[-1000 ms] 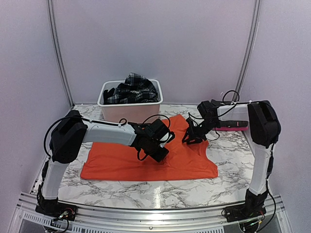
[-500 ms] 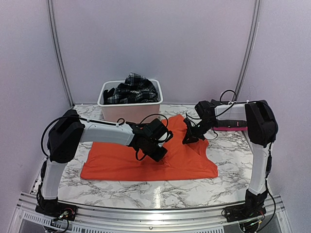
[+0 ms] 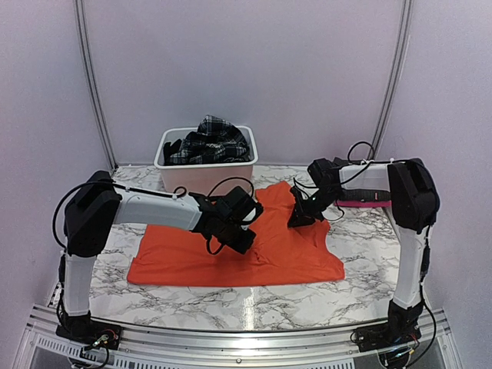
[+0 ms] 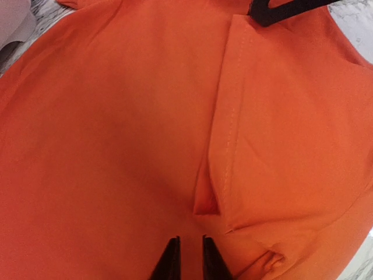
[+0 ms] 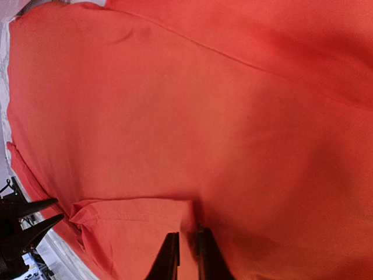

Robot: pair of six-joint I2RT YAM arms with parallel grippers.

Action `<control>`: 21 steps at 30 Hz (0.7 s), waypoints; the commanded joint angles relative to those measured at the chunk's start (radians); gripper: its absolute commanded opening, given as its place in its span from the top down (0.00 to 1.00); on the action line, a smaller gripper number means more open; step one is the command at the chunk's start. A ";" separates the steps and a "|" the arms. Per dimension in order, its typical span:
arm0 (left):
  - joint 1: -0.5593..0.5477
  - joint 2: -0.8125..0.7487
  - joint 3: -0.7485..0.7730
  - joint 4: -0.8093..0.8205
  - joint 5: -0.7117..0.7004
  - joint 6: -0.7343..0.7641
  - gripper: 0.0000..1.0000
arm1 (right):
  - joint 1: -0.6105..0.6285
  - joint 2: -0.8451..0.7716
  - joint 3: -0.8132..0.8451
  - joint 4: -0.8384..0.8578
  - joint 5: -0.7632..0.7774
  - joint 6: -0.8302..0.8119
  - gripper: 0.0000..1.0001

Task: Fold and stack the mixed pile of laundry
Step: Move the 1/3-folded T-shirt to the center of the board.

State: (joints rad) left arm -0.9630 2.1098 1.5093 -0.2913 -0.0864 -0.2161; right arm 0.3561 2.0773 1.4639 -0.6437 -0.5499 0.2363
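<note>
The large bright orange cloth T-shirt (image 3: pixel 177 261) is a matt, fine-knit fabric with stitched hems. Beneath the T-shirt, the grey-veined white marble-look table (image 3: pixel 361 246) is smooth and faintly glossy. Behind the T-shirt, the white rectangular plastic tub (image 3: pixel 204 178) is smooth and holds black-and-white plaid woven cloth (image 3: pixel 215 138).

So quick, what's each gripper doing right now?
Left gripper: over the orange T-shirt; slightly open and opening.
Right gripper: slightly open and opening, at a fold of the orange T-shirt.
</note>
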 commanded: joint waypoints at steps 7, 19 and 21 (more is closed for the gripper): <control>0.161 -0.349 -0.342 -0.011 -0.137 -0.263 0.18 | -0.056 -0.243 -0.071 -0.078 0.120 -0.015 0.49; 0.308 -0.476 -0.611 -0.012 0.072 -0.421 0.06 | -0.002 -0.324 -0.387 0.114 -0.023 0.161 0.49; 0.310 -0.464 -0.638 -0.014 0.081 -0.445 0.07 | 0.000 -0.323 -0.428 0.119 -0.009 0.167 0.49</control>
State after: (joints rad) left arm -0.6628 1.6173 0.9127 -0.2916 -0.0631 -0.5941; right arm 0.3454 1.7576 1.0893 -0.5831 -0.5488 0.3435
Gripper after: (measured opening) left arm 0.941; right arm 0.508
